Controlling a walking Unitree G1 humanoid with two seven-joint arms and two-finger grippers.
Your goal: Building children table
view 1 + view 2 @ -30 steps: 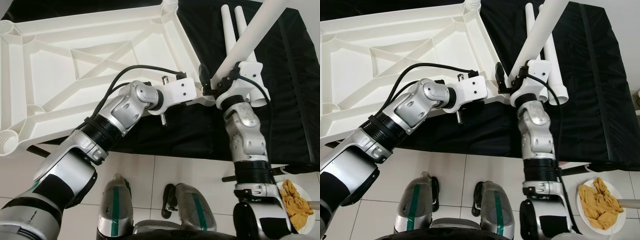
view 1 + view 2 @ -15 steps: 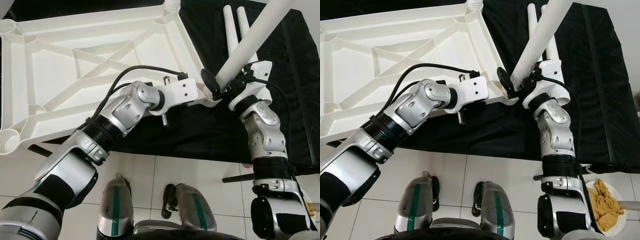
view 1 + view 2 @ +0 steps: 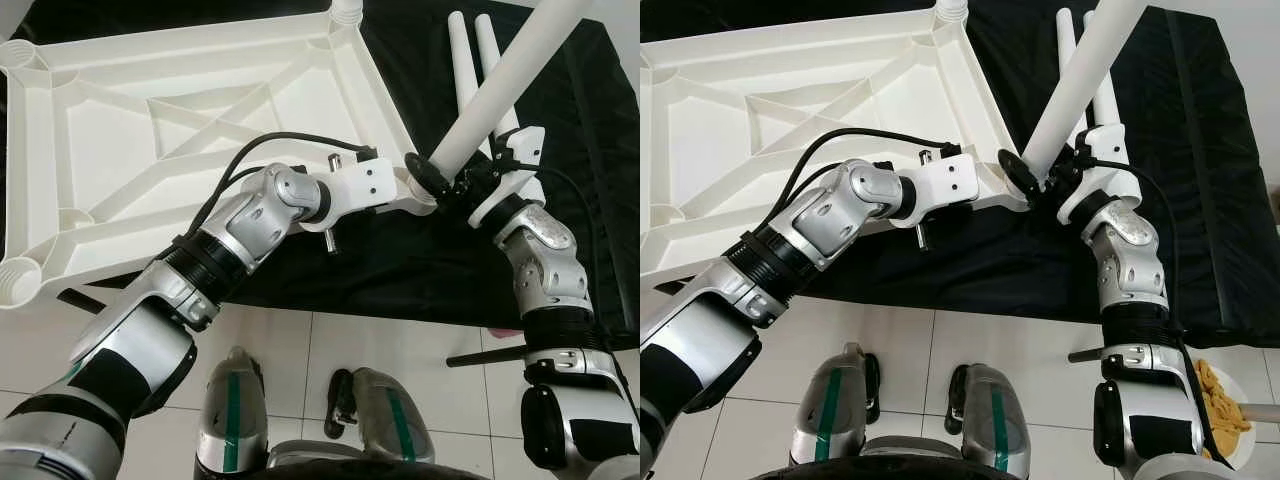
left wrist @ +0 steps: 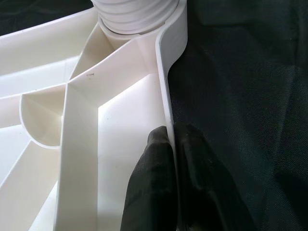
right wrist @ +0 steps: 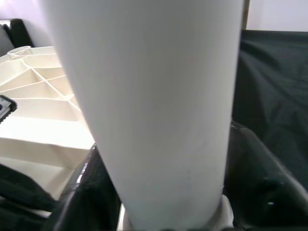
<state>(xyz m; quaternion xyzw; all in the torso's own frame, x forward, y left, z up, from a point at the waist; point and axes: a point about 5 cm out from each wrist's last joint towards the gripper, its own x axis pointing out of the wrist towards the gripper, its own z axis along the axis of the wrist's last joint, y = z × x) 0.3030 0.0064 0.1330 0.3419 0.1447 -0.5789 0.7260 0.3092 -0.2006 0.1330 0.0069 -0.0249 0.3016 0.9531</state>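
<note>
On the black-covered surface ahead of the robot, the left eye view shows the white table top lying upside down with its ribbed underside facing up, which exposes the corner sockets for leg fitting. The left gripper reaches to the rim of the table top at its near right corner, judged to be bracing the part against sliding. The right gripper carries a white table leg tilted up and away to the right, its lower end brought to the corner socket, apparently so it can be pressed in. Two spare legs lie side by side on the black cover beyond the right gripper, well apart from the sockets, and one fitted leg already stands at the far right corner. The right eye view gives the same arrangement and adds, at the lower right on the tiled floor, a white plate holding yellow pieces. The left wrist view supplies what the head views cannot resolve: the jaws of the left gripper are pinching the thin upright rim of the table top, one finger inside the rim and the other outside, with a ribbed leg base at the corner beyond. The right wrist view shows the leg's shaft close up, clamped between the jaws of the right gripper, with the table top's ribs behind.
</note>
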